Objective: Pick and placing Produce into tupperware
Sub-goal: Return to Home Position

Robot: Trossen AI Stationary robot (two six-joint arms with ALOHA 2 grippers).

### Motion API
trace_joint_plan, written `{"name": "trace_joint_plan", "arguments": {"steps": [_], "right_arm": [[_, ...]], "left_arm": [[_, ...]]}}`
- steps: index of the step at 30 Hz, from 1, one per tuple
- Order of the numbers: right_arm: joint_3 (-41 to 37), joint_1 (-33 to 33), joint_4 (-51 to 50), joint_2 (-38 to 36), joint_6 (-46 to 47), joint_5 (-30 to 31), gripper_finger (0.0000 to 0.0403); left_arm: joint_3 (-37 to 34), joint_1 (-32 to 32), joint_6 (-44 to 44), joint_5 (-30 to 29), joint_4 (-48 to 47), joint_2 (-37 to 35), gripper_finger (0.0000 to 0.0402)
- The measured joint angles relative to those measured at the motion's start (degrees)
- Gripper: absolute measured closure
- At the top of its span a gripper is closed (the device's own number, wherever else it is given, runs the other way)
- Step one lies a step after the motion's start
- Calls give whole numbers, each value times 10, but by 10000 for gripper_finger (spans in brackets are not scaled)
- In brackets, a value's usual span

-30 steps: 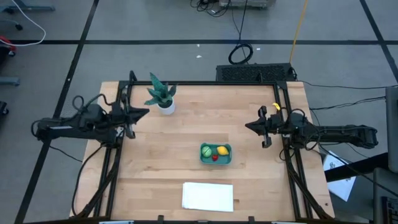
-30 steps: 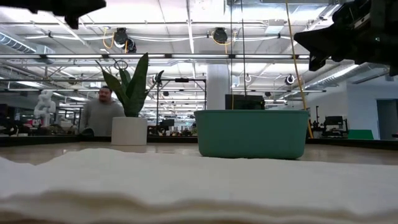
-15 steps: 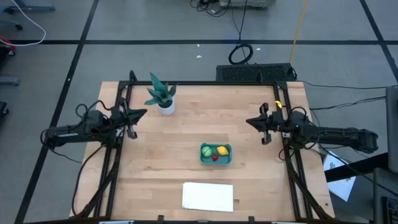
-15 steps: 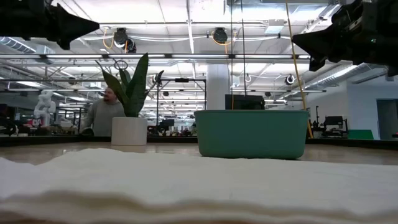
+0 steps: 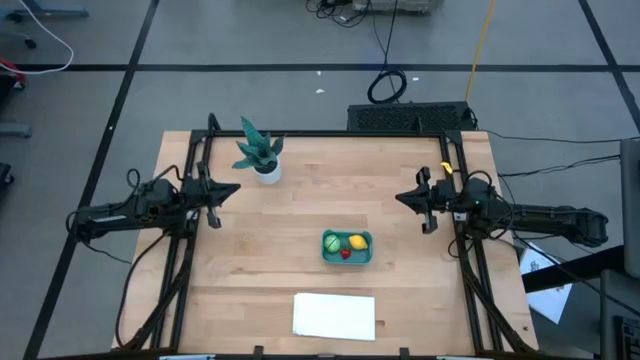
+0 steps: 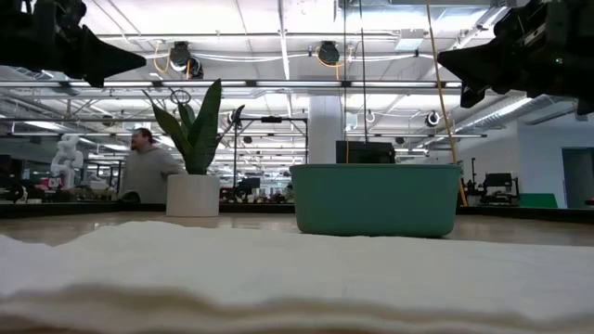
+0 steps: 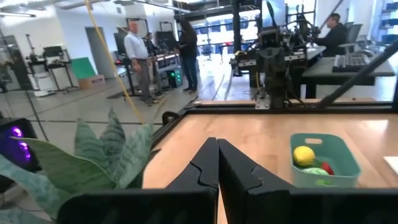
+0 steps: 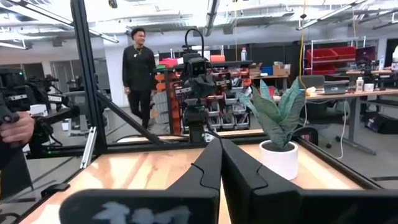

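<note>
High view: the left gripper hangs at the table's left edge near the potted plant. The right gripper hangs at the right edge. Between them, slightly nearer the right one, the tupperware holds the round green piece, the lemon and the strawberry. You have only the retreat left, so draw each arm straight back, clear of the black frame rails.

Low view: the tub's smooth teal walls hide the fruit. A soft white cloth fills the foreground. Both arms sit high, so hold that height.

Left wrist view: the dark fingers meet at their tips, pinched together on nothing. Broad, stiff leaves crowd close, so mind them.

Right wrist view: these fingers are likewise pressed together and empty, facing the plant's matte white pot across bare, pale wood.
</note>
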Motion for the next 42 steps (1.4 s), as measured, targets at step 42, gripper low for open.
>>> {"name": "trace_joint_plan", "arguments": {"steps": [42], "right_arm": [[65, 1, -341, -241, 10, 32, 403]], "left_arm": [[0, -50, 4, -17, -27, 0, 401]]}}
